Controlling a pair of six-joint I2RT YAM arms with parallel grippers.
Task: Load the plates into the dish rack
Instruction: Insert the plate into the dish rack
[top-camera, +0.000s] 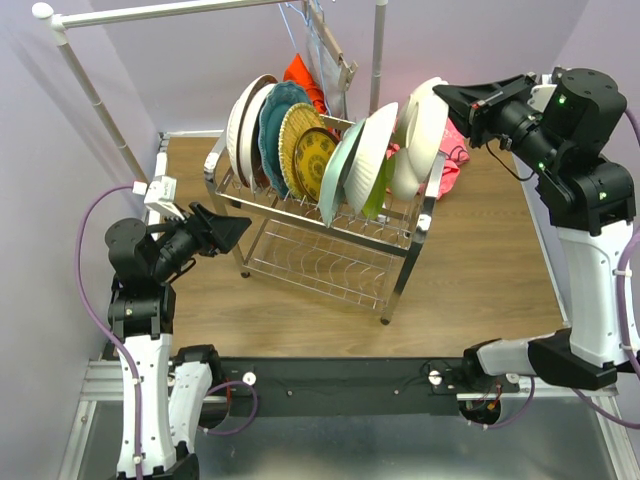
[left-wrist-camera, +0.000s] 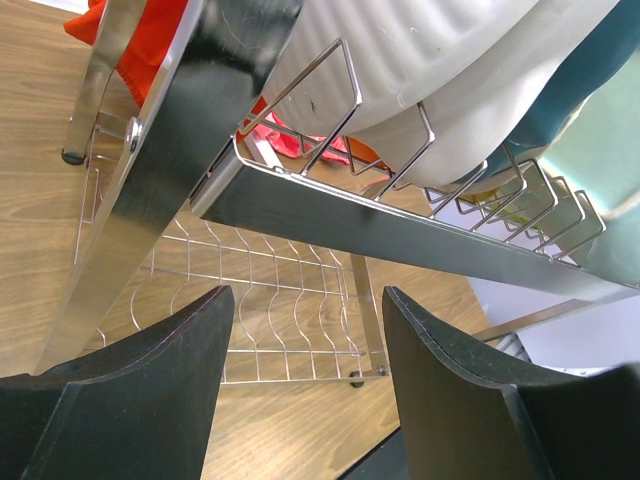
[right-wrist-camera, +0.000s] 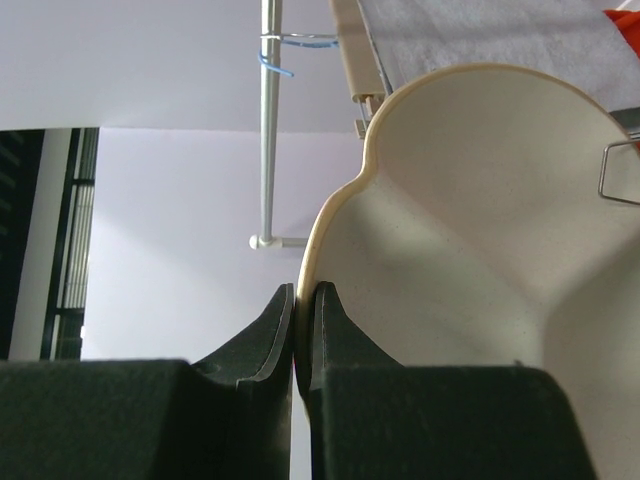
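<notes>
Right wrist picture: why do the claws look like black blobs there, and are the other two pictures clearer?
Right wrist view: a bright pale wall backlights the dark fingers, soft shadow crosses the cream plate. Left wrist view: the dish rack shows streaky glare. Top view: even, sharp, soft shadow on the table.

1. White clothes rail (top-camera: 170, 12) runs along the top of the frame, with one pole slanting down the upper left.
2. Orange-red cloth (top-camera: 305, 78) at top centre, pink cloth (top-camera: 455, 150) right of centre.
3. Wood tabletop (top-camera: 480, 290) fills the middle.
4. Lilac walls (top-camera: 180, 80) behind it all.
</notes>
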